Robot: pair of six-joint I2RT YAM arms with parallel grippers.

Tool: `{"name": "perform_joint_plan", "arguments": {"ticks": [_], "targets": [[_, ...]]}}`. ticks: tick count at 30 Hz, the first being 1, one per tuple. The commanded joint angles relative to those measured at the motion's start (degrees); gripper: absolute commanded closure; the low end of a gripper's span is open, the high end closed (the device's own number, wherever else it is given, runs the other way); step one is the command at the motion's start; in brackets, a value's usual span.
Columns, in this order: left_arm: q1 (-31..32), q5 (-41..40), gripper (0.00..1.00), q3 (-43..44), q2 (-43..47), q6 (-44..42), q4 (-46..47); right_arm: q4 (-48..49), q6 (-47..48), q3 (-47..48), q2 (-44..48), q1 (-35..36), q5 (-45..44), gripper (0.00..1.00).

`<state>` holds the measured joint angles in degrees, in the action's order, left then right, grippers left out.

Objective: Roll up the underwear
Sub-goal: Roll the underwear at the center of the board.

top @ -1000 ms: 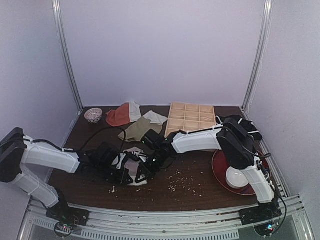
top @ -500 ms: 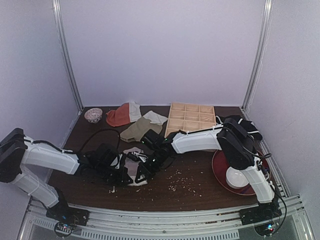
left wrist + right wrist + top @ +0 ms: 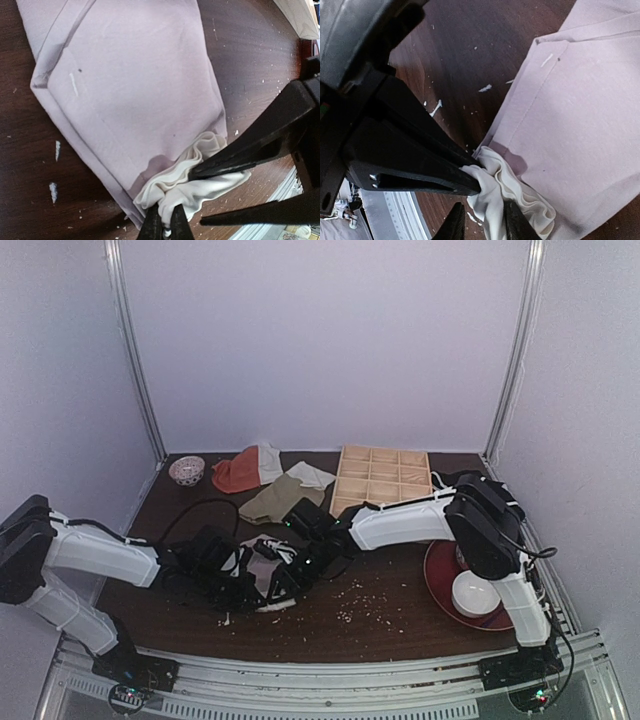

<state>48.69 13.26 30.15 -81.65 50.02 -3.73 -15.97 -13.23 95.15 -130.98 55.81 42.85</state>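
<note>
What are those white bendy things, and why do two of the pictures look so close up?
They are two robot arms bolted to the near edge of a dark wooden table. One picture comes from a camera high above. The two close ones come from little cameras on each wrist. Each arm ends in a two-finger pincher called an end effector. The left end effector pinches a dusty pink soft cloth underwear at its bunched white waistband, and the right end effector is open around it. Farther back lie an olive-green cloth, an orange-red and white cloth, a pale wooden tray with compartments and a small patterned bowl. On the right, a white bowl sits on a dark red plate.
</note>
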Motion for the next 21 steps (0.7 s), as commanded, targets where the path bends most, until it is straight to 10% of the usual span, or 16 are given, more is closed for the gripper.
{"name": "perform_joint_plan", "arguments": {"ticks": [1, 21], "targets": [[0.0, -0.2, 1.0, -1.6, -2.1, 0.1, -9.0, 4.3, -2.0, -3.2, 4.1, -1.1, -4.1, 0.72], [-6.2, 4.8, 1.0, -3.9, 0.7, 0.7, -12.1, 17.4, 7.3, -20.5, 17.7, -1.0, -16.7, 0.69]]}}
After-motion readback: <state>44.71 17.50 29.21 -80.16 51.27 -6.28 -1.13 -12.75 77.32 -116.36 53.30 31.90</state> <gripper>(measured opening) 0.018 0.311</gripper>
